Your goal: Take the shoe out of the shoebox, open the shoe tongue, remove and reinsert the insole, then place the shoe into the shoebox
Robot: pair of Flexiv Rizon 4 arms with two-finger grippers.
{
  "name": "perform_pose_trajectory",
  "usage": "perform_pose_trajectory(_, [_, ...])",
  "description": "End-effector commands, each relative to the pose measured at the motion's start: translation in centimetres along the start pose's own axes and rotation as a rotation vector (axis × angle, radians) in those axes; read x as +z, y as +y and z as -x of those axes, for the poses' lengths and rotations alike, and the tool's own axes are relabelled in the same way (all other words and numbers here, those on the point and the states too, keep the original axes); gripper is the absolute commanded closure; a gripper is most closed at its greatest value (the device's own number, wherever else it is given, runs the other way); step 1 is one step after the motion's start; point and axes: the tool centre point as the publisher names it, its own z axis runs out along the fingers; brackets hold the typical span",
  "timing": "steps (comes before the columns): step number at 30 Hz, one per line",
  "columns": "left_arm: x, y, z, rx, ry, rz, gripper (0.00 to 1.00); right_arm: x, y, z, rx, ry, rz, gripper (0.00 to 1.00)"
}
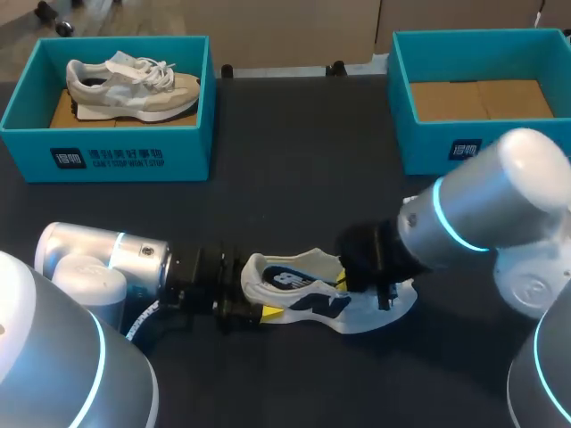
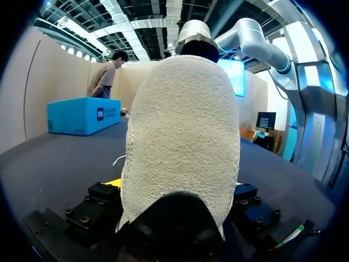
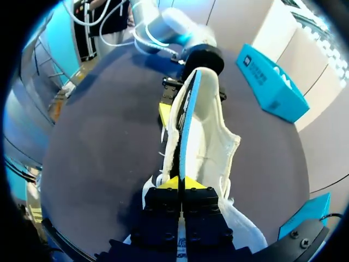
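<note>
A grey sneaker (image 1: 134, 85) is kept in the left shoebox (image 1: 125, 156). The white sneaker (image 1: 294, 290) is clamped by the left gripper (image 2: 177, 186), and the right gripper (image 3: 180, 183) holds its insole.

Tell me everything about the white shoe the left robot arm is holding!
The white shoe is a sneaker of soft, fuzzy off-white fabric, with a dark blue logo on its side and a blue strip along the edge of its loose insole. It rests on the dark table, away from both boxes. Its heel points to the left gripper, which clamps it from both sides. The right gripper pinches the insole at its open top.
</note>
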Motion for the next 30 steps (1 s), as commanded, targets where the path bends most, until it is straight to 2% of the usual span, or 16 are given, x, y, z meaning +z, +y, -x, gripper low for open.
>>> perform_pose_trajectory(1, [0.2,0.1,0.2,-0.001,-0.002,0.001,1.0,-1.2,-0.5,-0.3,-0.01,-0.011,0.2,1.0])
perform_pose_trajectory(14, [0.2,0.1,0.2,-0.001,-0.002,0.001,1.0,-1.1,3.7,1.5,-0.154,0.078,0.156,1.0])
perform_pose_trajectory(21, [0.2,0.1,0.2,-0.001,-0.002,0.001,1.0,-0.5,6.0,1.6,-0.218,0.16,0.091,1.0])
perform_pose_trajectory(30, [0.2,0.1,0.2,-0.001,-0.002,0.001,1.0,-0.5,8.0,1.5,-0.275,0.201,0.046,1.0])
